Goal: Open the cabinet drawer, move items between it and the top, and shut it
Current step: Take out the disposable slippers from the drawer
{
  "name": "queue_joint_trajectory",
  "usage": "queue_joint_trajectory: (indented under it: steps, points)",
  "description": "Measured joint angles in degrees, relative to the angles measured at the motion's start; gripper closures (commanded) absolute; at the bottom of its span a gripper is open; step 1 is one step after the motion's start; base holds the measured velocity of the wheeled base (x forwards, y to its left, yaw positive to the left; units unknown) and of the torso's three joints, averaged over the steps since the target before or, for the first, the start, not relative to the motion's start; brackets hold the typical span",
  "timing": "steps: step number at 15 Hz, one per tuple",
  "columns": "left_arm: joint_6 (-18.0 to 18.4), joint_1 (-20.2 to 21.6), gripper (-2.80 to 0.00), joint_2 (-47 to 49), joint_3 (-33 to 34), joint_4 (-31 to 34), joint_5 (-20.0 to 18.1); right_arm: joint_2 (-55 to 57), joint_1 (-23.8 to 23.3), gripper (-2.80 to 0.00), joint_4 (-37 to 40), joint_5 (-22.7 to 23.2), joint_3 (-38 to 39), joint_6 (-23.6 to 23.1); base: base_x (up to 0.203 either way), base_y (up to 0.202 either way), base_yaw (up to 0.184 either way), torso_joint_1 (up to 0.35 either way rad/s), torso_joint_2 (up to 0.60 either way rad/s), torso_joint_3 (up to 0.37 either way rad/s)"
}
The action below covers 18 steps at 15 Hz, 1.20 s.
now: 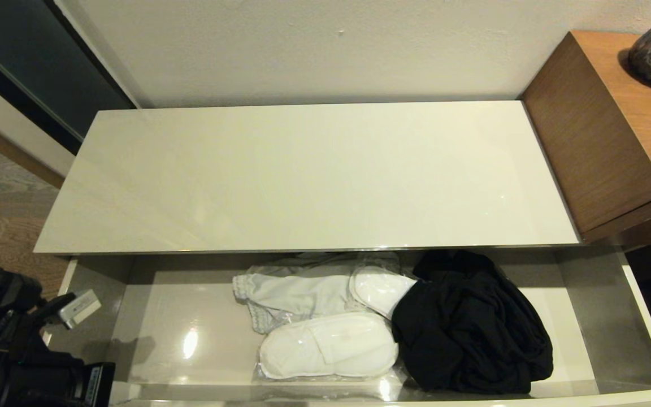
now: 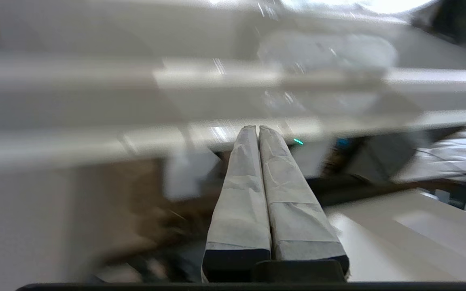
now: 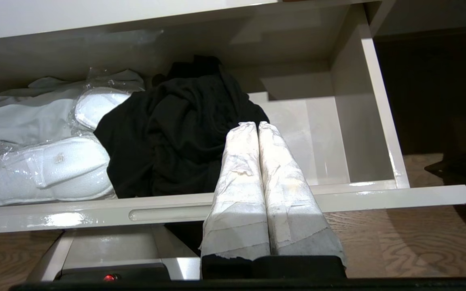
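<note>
Drawer stands pulled out below the bare top, garments and slippers inside for lifting, left gripper clenched empty at its near-left corner, right gripper clenched too.

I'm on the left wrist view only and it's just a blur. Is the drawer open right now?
Observer: Yes, the cabinet drawer is pulled out below the top.
Operator: What's inside it?
Observer: A black garment is heaped in the right half.
Operator: Anything beside it?
Observer: Two wrapped slipper pairs and a light grey garment lie just to its left, around mid-drawer.
Operator: And the right pincer?
Observer: The right pincer is shut. It sits outside the drawer's front panel and points toward the black garment.
</note>
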Motion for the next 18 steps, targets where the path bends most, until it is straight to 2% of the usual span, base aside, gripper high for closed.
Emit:
queue_joint_trajectory:
  steps: [1,2,5,8,10,11,14,16,18]
  points:
    - [3.2,1.1,-2.8,1.3,-0.5,-1.0,-0.2,0.0,0.0,0.0,0.0,0.0,0.0,0.0,0.0,0.0,0.0,0.0,0.0,0.0]
    - [4.8,1.9,-2.8,2.5,-1.4,-0.6,-0.5,0.0,0.0,0.0,0.0,0.0,0.0,0.0,0.0,0.0,0.0,0.0,0.0,0.0]
    - [6.5,2.3,-2.8,4.8,-3.9,1.0,-0.2,0.0,0.0,0.0,0.0,-0.1,0.0,0.0,0.0,0.0,0.0,0.0,0.0,0.0]
    - [12.0,1.5,-2.8,5.2,-10.4,3.3,4.0,0.0,0.0,0.0,0.0,-0.1,0.0,-0.1,0.0,0.0,0.0,0.0,0.0,0.0]
    - [14.4,1.2,-2.8,5.9,-13.4,5.8,5.0,0.0,0.0,0.0,0.0,-0.1,0.0,-0.1,0.0,0.0,0.0,0.0,0.0,0.0]
    - [16.1,1.1,-2.8,6.8,-17.0,8.0,5.1,0.0,0.0,0.0,0.0,0.0,0.0,-0.1,0.0,0.0,0.0,0.0,0.0,0.0]
    - [17.8,-2.3,-2.8,13.4,-31.5,13.4,-0.5,0.0,0.0,0.0,0.0,-0.1,0.0,-0.1,0.0,0.0,0.0,0.0,0.0,0.0]
    - [15.9,-6.1,-2.8,19.0,-40.9,18.0,-7.2,0.0,0.0,0.0,0.0,0.0,0.0,-0.1,0.0,0.0,0.0,0.0,0.0,0.0]
    - [13.8,-9.4,-2.8,23.1,-44.8,20.7,-12.7,0.0,0.0,0.0,0.0,0.0,0.0,-0.1,0.0,0.0,0.0,0.0,0.0,0.0]
